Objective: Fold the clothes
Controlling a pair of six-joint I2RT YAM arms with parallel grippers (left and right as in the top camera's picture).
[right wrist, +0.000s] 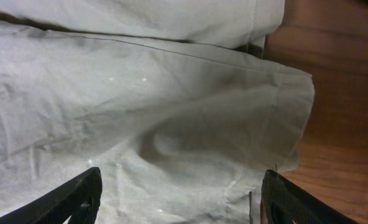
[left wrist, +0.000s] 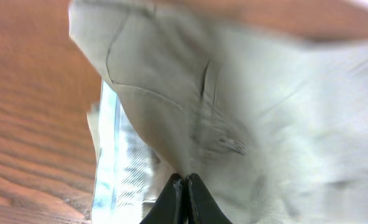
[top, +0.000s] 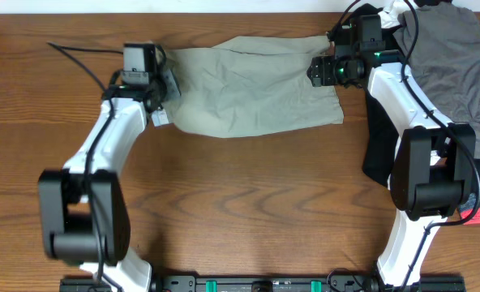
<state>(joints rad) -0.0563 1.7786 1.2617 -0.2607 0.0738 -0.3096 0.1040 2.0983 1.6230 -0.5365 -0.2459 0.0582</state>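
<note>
**First fold made: shorts lie flat, one end pinched**

The shorts (top: 256,89) lie folded in half near the far edge of the desk (top: 240,203), stretched left to right between the two arms. A lengthwise fold already shows — the cloth is in overlapping rumpled layers, with a little whitish pocket lining (left wrist: 112,162) poking out at its left end.

The left claw (top: 163,88) sits at that left end. In its wrist view the tips are pressed tight together right at the fabric, so it looks to have nipped the edge. The right claw (top: 325,73) is over the right end, its fingers (right wrist: 87,193) spread wide to either side of the cloth and holding nothing.

By my reading the first fold is made: the right end needs gripping, then further folds and the smoothing are left to do.

A grey garment (top: 459,57) and a black one (top: 378,154) wait at the desk's right edge.

No brand, label or legible writing shows — only plain seams.
</note>
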